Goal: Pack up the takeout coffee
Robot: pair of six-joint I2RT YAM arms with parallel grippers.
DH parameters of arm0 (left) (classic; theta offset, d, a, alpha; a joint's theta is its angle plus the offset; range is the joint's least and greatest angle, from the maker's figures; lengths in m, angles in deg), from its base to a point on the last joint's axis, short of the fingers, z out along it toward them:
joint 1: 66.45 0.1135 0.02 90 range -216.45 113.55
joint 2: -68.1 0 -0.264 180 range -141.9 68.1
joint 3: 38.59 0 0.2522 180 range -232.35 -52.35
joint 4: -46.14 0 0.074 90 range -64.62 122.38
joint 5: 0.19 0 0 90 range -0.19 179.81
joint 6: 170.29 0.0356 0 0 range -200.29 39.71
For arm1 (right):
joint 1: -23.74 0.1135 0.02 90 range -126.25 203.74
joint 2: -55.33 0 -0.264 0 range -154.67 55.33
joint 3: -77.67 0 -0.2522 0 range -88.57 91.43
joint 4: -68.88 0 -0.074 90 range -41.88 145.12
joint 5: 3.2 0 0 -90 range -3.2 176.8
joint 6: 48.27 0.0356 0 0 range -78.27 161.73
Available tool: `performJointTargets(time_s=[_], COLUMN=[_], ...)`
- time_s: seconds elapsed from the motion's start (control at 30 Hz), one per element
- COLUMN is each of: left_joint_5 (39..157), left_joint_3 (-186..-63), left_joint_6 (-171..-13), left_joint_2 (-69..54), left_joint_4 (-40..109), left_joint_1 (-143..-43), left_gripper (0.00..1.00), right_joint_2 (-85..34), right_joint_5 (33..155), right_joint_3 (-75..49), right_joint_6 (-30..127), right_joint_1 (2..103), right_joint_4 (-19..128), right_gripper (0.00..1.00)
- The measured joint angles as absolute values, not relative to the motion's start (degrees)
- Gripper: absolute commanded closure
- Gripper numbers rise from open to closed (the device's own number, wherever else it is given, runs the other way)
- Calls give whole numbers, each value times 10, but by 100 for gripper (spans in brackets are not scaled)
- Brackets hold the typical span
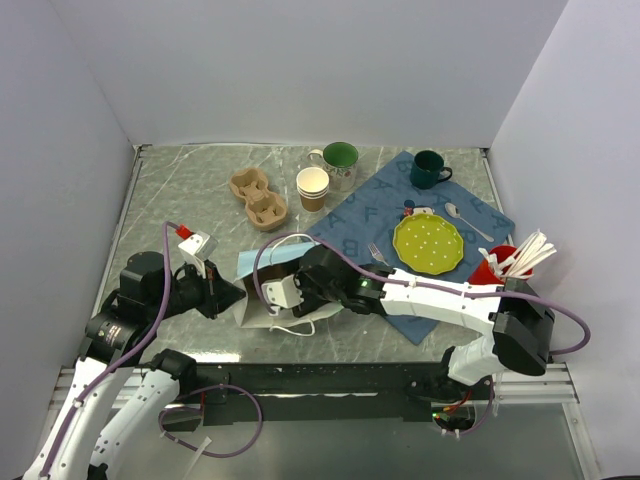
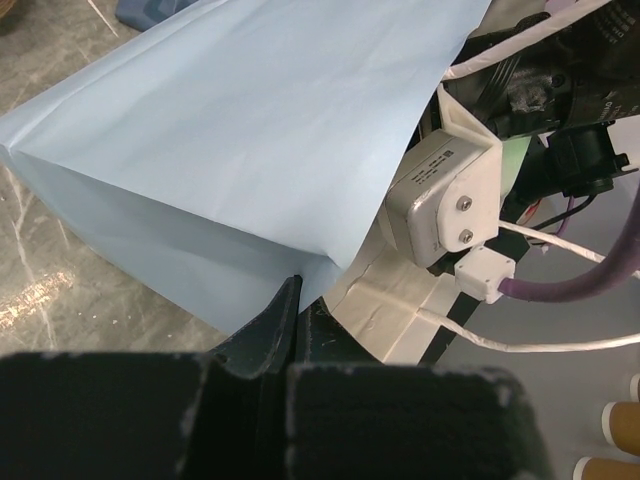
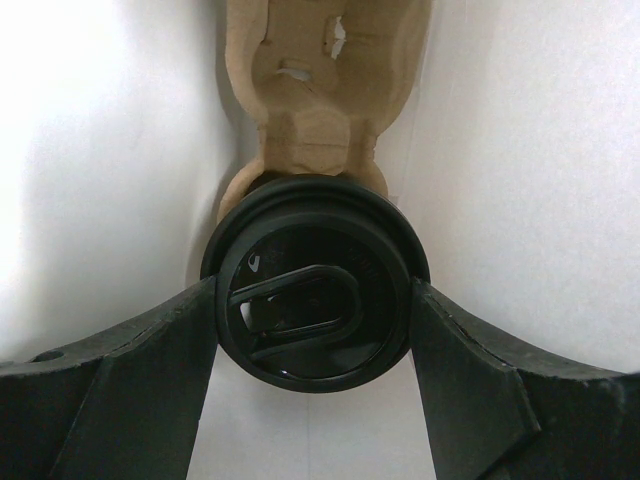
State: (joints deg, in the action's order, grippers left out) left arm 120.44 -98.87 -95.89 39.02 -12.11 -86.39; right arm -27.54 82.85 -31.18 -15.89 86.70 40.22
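Takeout coffee [image 3: 315, 285]: only its round black plastic lid shows, seen top-on. Loc.: inside the light-blue paper bag [image 1: 262, 262], which stands upright on the grey marbled worktop [image 1: 170, 200], near edge, centre. The lid sits against a brown moulded-pulp cup carrier [image 3: 320, 100] deeper in the bag, between pale inner walls.

Right end effector [image 3: 315, 300]: fingers [image 3: 150, 360] clamped on the coffee, one at each side of the lid rim. Right arm [image 1: 440, 295] stretched low across the worktop from the right, wrist buried in the bag mouth.

Left end effector [image 2: 293, 295]: tips together at the bag's top rim; can't tell if paper is pinched. Left arm [image 1: 130, 300] folded at the near-left, pointing right at the bag.

Surroundings, top view:
- second pulp carrier [image 1: 258, 197], behind the bag
- stack of lidless brown paper cups [image 1: 313, 187], just beside it
- white mug w/ green inside [image 1: 340, 160]
- dark green mug [image 1: 430, 168] on a blue letter-print cloth [image 1: 365, 215]
- green dotted plate [image 1: 428, 243], fork [image 1: 377, 253], spoon [image 1: 465, 220] on the same cloth
- red cup of white cutlery [image 1: 500, 265], right edge, beside the right arm
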Motion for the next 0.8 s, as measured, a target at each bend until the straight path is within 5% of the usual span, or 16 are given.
performJointTargets(time_s=[0.5,0.8], left_joint_5=[1206,1215], left_joint_3=[-989,-989], left_joint_6=[-956,-954], left_joint_2=[390,390], left_joint_4=[-121,-121], left_joint_1=[-864,-864], left_gripper=[99,99], right_joint_2=[-282,-256], right_joint_5=[820,921], right_joint_3=[-248,-244], right_joint_6=[-141,-119], right_joint_1=[856,856], right_joint_4=[363,297], right_gripper=[48,48])
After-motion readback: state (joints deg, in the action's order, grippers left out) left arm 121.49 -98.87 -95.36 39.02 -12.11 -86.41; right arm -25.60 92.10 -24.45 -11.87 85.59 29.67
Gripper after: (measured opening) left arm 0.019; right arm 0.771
